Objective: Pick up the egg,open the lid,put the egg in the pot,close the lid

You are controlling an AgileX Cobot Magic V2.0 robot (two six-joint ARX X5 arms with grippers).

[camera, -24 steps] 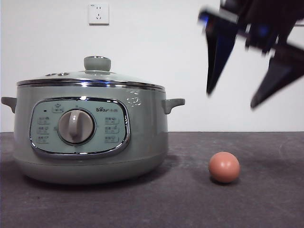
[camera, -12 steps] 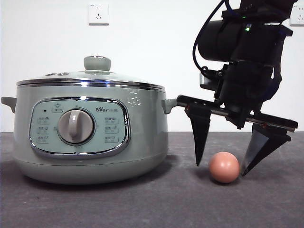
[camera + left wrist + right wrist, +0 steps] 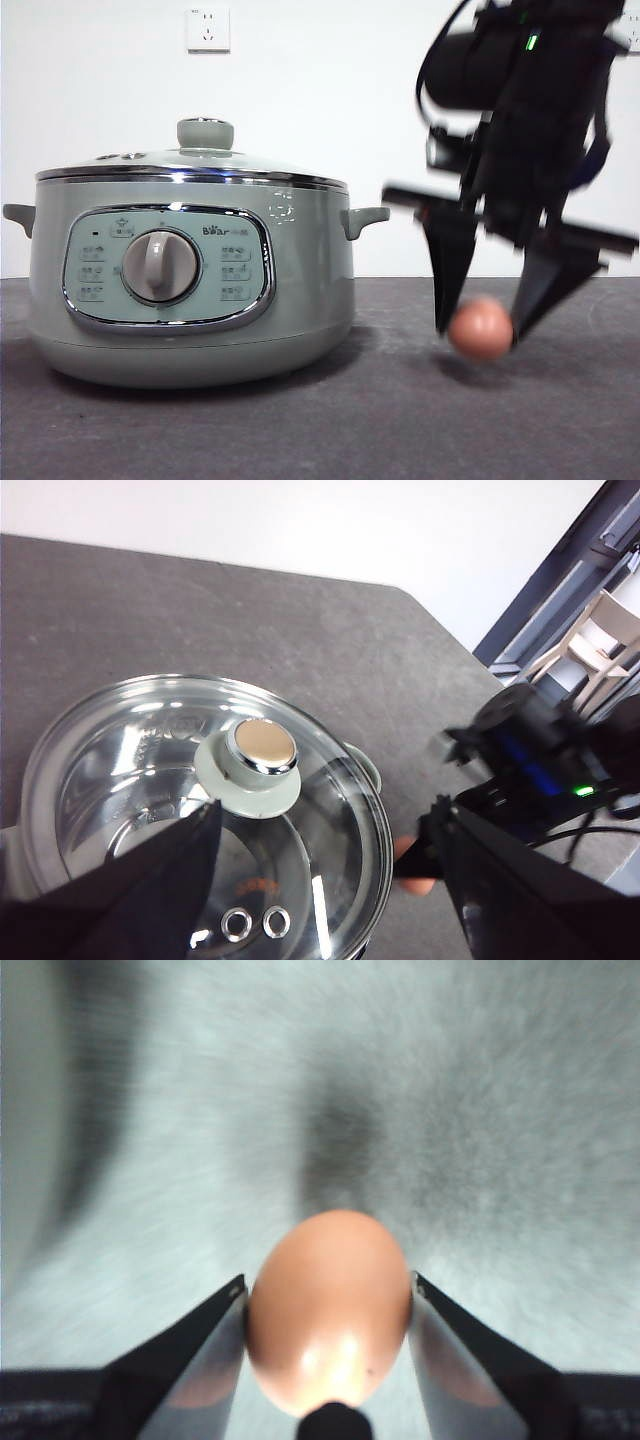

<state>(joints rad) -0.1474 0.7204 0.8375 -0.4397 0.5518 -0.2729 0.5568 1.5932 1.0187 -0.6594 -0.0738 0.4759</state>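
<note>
The reddish-brown egg point(image 3: 481, 328) point(image 3: 330, 1305) is pinched between the black jaws of my right gripper point(image 3: 480, 330) point(image 3: 328, 1282), a little above the dark table, to the right of the pot. The sage-green pot point(image 3: 190, 290) stands at the left with its glass lid point(image 3: 190, 165) point(image 3: 120, 760) on it. The lid's knob point(image 3: 205, 133) point(image 3: 262, 750) is free. My left gripper point(image 3: 328, 810) hangs open and empty above the lid, out of the front view.
The right arm point(image 3: 540, 770) shows blurred beside the pot in the left wrist view. A wall socket point(image 3: 208, 29) is on the white wall behind. A pale chair point(image 3: 610, 630) stands beyond the table's far corner.
My right gripper came down around the egg, shut on it and has lifted it slightly off the table. The pot and lid have not moved.
</note>
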